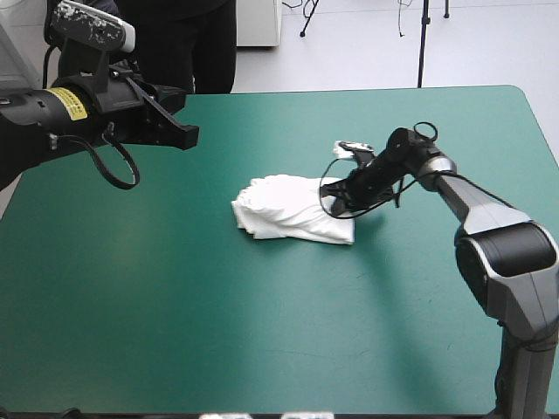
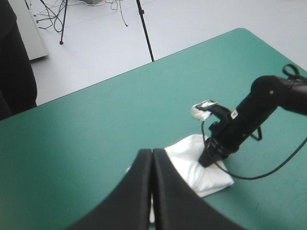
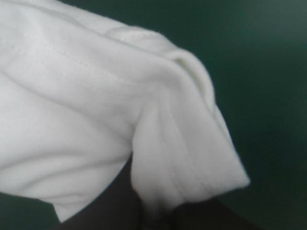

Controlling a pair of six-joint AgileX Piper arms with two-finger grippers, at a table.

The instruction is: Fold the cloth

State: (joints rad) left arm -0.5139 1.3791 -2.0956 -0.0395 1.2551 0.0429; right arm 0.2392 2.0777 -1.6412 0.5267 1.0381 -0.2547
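Observation:
The white T-shirt [image 1: 279, 205] lies as a folded bundle near the middle of the teal-green table [image 1: 175, 305]. My right gripper [image 1: 334, 202] is low at the bundle's right end, its black fingers shut on the T-shirt. In the right wrist view a thick fold of the T-shirt [image 3: 96, 96] runs down between the two fingers and hides their tips. My left gripper [image 1: 188, 135] hangs raised over the table's far left, shut with nothing in it. From the left wrist view its fingers [image 2: 152, 152] form one arch above the T-shirt [image 2: 192, 165], with the right gripper [image 2: 206, 160] beyond.
Bare teal-green cover surrounds the bundle on every side. The table's far edge [image 2: 144, 67] and right edge [image 1: 541, 131] are well away from the cloth.

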